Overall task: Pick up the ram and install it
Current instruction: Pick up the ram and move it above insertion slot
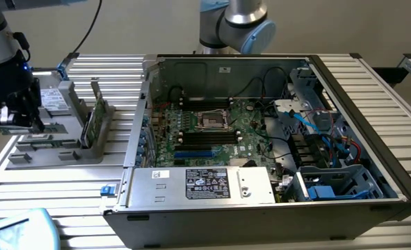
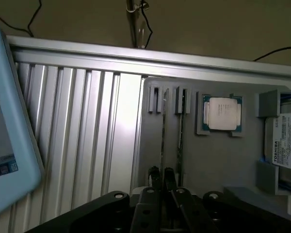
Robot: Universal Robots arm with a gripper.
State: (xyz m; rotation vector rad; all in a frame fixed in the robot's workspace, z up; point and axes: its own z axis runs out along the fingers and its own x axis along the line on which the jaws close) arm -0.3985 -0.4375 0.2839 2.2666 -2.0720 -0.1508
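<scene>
Gripper (image 2: 161, 175) up front: jaws close together, slim gap, a ram stick held between them; another ram (image 1: 89, 127) stick stands on edge in the grey tray (image 1: 49, 159), ungripped; its long axis runs near-to-far in the exterior view and, in the wrist view, straight away from the jaws; gripper hangs apart from it, toward the exterior view's left; processor (image 2: 222, 114) and drive (image 2: 286, 141) share the tray; open PC case (image 1: 372, 104) lies well to the exterior view's right.

Open computer case (image 1: 226, 70), motherboard (image 1: 244, 125) inside, processor chip (image 2: 222, 114) on grey tray (image 2: 218, 165), slatted table (image 2: 77, 126)
</scene>
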